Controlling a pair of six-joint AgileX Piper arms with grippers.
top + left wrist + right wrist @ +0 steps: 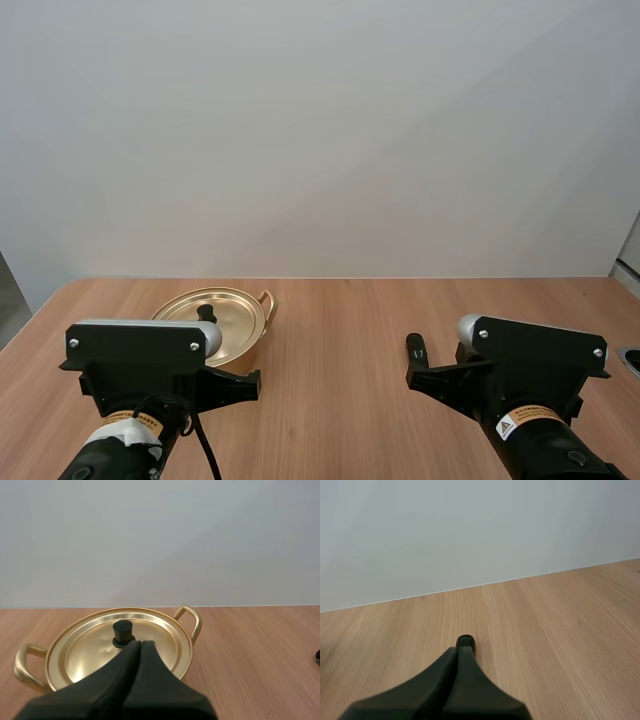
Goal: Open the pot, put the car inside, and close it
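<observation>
while left pincer [140, 645] and right pincer [460, 652] lie closed, empty; gold pot [197, 624], lid [155, 632] on, black knob [122, 632]

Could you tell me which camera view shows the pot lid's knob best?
The left wrist view: the knob stands close and clear on the lid. The high view shows it partly behind the left arm.

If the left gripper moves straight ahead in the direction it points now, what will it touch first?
Most likely the black knob on the pot lid: the shut left gripper points almost at it. Height is unclear, so it might meet the lid surface first.
</observation>
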